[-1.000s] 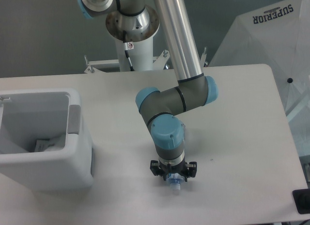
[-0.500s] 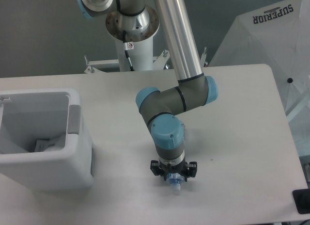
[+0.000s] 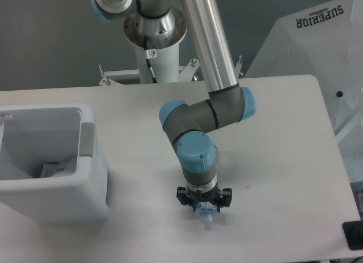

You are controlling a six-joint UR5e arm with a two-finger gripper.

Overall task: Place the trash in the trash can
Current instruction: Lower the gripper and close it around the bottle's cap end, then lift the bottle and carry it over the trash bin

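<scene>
Comparing with a second back: barely any change, wrist still at about the same height, bottle (image 3: pixel 205 218) tip poking out a hair further below. Pretty much parked over the same patch of table (image 3: pixel 283 161). Reads like a grasp being settled, not a carry started yet.

Jaws (image 3: pixel 204 209) pointing straight down, closed in around the bottle as far as can be made out, though the contact itself sits hidden under the black gripper body. Only the bluish cap end showing, clear plastic, slim, probably slippery and easy to squash. On the table or just off it? Can't tell.

Bin (image 3: pixel 85 200) well off to the left: white, boxy, rounded corners, smooth plastic, grey panel on the near wall. Bag (image 3: pixel 57 169) already lying inside, crinkly clear film with white labels. So half done by the look of it, bottle left to go.
</scene>
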